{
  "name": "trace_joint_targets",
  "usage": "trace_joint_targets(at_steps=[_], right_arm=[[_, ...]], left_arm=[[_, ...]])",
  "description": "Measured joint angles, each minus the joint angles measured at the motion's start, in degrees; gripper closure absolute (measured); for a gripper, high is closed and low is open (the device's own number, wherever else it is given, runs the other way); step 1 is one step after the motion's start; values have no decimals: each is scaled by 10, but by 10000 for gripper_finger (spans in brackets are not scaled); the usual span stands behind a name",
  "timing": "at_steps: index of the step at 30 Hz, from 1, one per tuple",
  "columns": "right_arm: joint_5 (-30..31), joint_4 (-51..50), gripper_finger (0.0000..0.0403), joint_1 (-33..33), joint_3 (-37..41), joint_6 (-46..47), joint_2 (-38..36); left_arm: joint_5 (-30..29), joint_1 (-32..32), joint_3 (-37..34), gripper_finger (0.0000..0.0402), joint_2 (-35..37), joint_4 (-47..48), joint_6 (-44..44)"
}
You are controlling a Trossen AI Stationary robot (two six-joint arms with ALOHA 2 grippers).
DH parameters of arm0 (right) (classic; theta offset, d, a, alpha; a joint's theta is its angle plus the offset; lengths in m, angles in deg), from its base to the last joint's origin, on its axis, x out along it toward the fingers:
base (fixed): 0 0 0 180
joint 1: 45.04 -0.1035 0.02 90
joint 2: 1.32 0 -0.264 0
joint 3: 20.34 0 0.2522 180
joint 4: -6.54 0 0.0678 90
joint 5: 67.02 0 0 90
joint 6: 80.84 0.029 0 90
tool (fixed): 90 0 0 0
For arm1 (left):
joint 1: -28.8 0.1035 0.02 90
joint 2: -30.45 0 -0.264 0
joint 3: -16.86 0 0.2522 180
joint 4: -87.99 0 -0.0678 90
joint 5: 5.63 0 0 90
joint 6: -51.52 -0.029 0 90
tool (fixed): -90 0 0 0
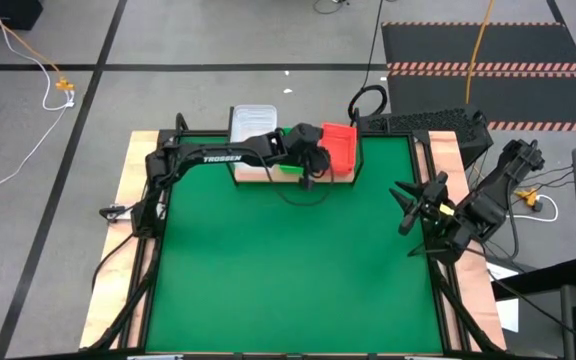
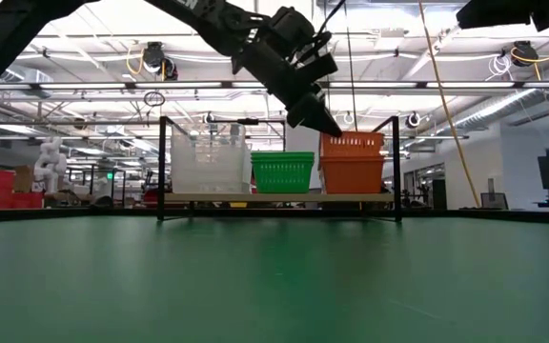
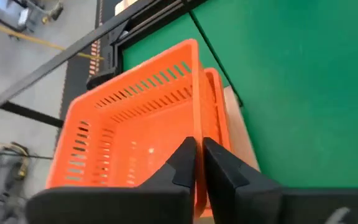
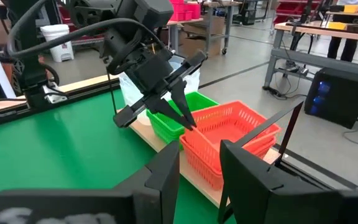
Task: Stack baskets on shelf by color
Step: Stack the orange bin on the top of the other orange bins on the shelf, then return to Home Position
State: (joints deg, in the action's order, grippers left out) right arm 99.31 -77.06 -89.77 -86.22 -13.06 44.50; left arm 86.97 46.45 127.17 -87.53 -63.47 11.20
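Baskets sit in three stacks on the shelf at the far edge of the table: clear stack at one end, green stack in the middle, red-orange stack at the other end. Shelf is a light wood board on a thin black frame, resting on the green mat.

Left hand reaches over the shelf from the left arm's side, tilted down, w/ its tips right at the near rim of the top red-orange basket. Fingers are nearly together in the left wrist view, only a thin gap between them; whether they pinch the rim or are just beside it can't be told.

Right hand hangs above the table's right side, well apart from the shelf, fingers spread and holding nothing.
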Motion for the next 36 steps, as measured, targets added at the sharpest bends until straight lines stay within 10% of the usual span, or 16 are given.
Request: trace_joint_targets(at_steps=[19, 27, 36], right_arm=[[5, 9, 291, 1, 0, -15, 0], [-12, 42, 291, 10, 1, -49, 23], [51, 186, 292, 66, 83, -147, 23]], left_arm=[[8, -27, 2, 165, -15, -5, 108], [-63, -87, 0, 179, -16, 11, 160], [-13, -101, -96, 285, 125, -67, 217]])
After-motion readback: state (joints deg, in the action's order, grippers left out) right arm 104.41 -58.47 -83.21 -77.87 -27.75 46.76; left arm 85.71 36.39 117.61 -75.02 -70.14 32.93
